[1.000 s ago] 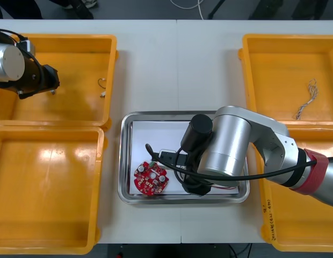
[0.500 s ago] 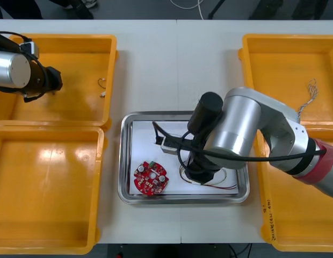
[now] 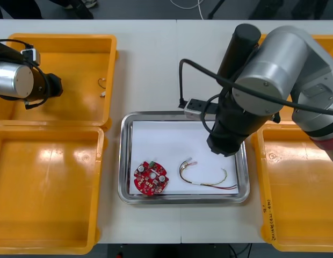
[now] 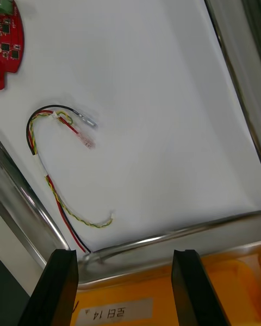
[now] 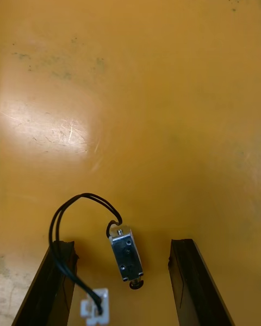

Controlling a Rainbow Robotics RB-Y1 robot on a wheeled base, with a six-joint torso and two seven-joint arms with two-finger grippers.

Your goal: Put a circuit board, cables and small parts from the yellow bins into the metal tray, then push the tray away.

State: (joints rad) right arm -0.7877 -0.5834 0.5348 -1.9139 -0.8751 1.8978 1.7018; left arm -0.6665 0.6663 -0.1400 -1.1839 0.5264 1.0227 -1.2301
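Two items already in tray: red board and red-yellow wire, lying apart. Small-parts step in hand, I'd judge. Metal part with black lead lies in far left bin, between left jaws, which are wide open and low over it. Next: close squarely on part, lift lead clear of bin wall. Right jaws wide, empty, above tray's right rim, arm high over desk.
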